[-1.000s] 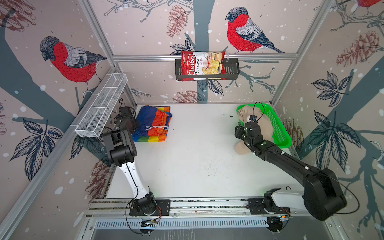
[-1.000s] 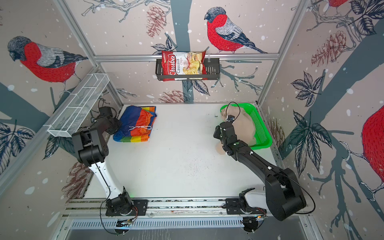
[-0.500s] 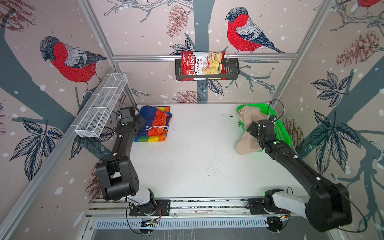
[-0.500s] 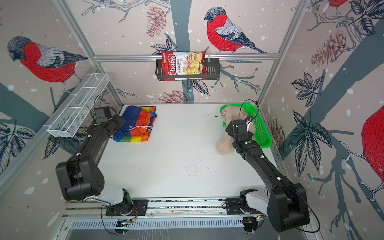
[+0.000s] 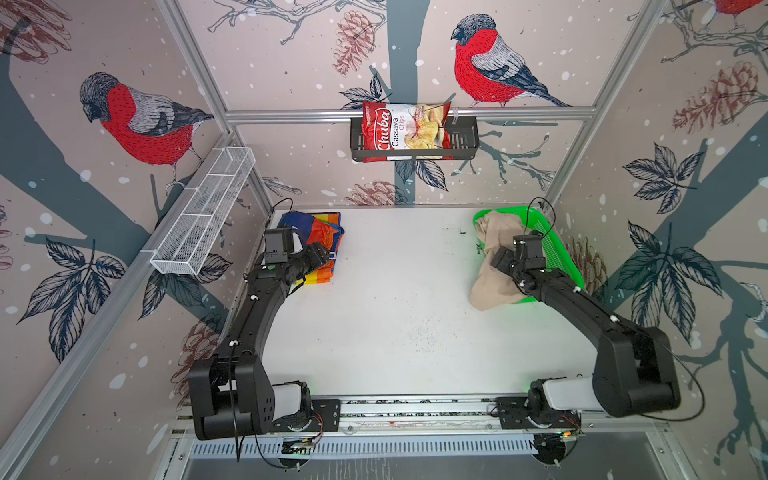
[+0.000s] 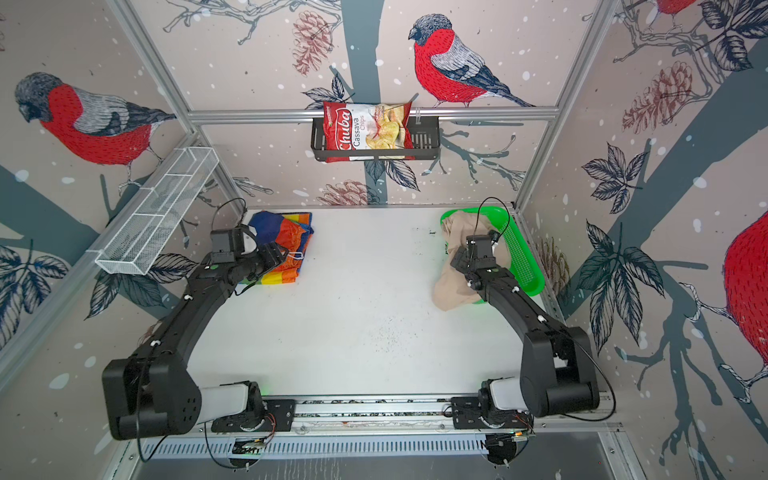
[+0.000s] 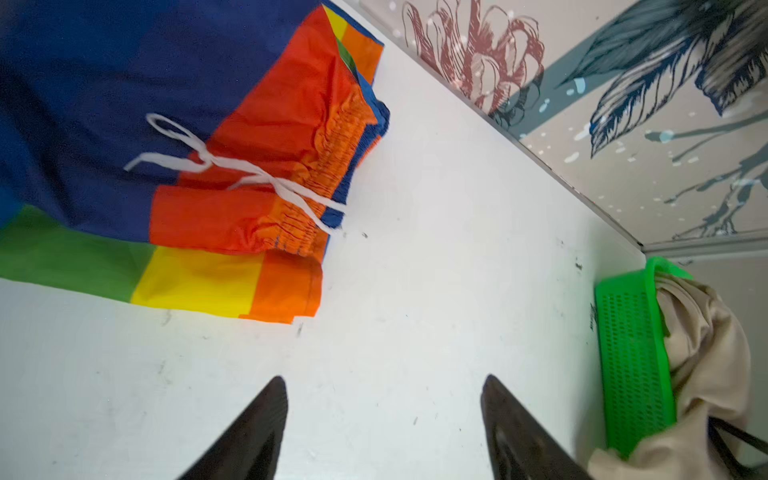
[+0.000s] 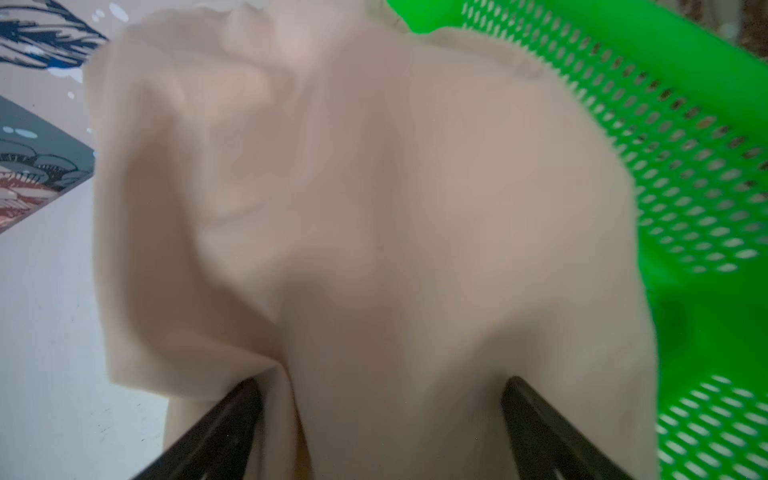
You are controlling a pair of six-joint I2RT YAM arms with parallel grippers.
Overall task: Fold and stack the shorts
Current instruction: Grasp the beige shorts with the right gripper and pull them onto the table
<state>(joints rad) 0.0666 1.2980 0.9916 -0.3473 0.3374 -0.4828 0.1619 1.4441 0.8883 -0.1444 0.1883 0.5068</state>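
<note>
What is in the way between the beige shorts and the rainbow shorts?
Nothing lies on the white table between them. The beige shorts hang over the green basket rim. The open left gripper hovers by the rainbow shorts and might crowd that spot.

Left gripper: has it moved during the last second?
Yes. The left gripper has moved rightward, away from the white wire rack, over the striped shorts.

A green plastic mesh basket (image 5: pixel 555 245) sits just beside the right gripper (image 5: pixel 500 259), on its outer side. Well beyond both grippers, a black wire rack (image 5: pixel 463 137) on the back wall holds a red Chuba Cassava Chips bag (image 5: pixel 405 131). A white wire-mesh shelf (image 5: pixel 203 218) hangs above and outward of the left gripper (image 5: pixel 322 253). The white tabletop (image 5: pixel 395 291), flecked with dark specks, stretches between the two.
</note>
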